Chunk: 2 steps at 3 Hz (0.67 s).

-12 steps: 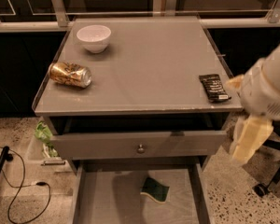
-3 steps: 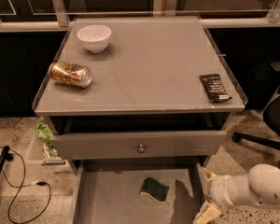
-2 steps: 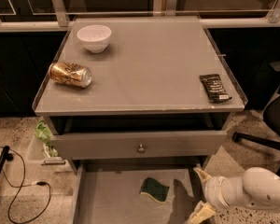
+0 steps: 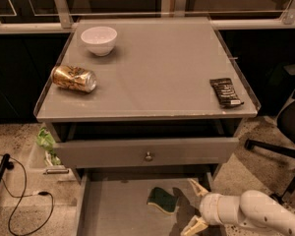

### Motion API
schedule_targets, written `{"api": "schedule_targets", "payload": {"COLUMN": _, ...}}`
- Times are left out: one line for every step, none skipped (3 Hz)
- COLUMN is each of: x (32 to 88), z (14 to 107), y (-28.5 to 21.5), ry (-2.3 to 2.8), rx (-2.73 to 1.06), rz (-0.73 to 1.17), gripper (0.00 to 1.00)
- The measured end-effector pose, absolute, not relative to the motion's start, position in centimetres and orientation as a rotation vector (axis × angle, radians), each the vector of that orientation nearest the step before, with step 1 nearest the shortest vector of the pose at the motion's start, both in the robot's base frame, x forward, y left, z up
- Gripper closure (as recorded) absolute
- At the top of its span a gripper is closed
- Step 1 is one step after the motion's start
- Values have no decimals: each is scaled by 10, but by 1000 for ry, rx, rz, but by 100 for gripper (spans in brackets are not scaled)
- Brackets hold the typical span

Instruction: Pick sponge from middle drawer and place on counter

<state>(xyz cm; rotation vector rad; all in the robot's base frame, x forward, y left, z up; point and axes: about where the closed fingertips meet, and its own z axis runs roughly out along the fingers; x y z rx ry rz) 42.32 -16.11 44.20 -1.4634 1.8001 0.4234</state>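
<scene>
- Camera view: my gripper (image 4: 194,206) is spread wide just right of the sponge (image 4: 163,199), which lies in the middle drawer (image 4: 113,208) below the counter's (image 4: 157,73) front edge.
- Sponge not yet gripped; grasping, lifting and placing all remain.

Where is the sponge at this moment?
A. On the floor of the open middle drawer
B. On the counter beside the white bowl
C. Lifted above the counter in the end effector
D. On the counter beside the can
A: the sponge lies flat on the grey floor of the middle drawer, and the open end effector is low in the drawer, just to the sponge's right.
</scene>
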Motion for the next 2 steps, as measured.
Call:
{"api": "schedule_targets", "payload": {"x": 429, "z": 414, "y": -145, "ry": 1749, "rx": -1477, "rz": 433, "gripper": 0}}
{"api": "schedule_targets", "payload": {"x": 439, "z": 380, "y": -134, "ry": 1765, "rx": -1518, "rz": 460, "gripper": 0}}
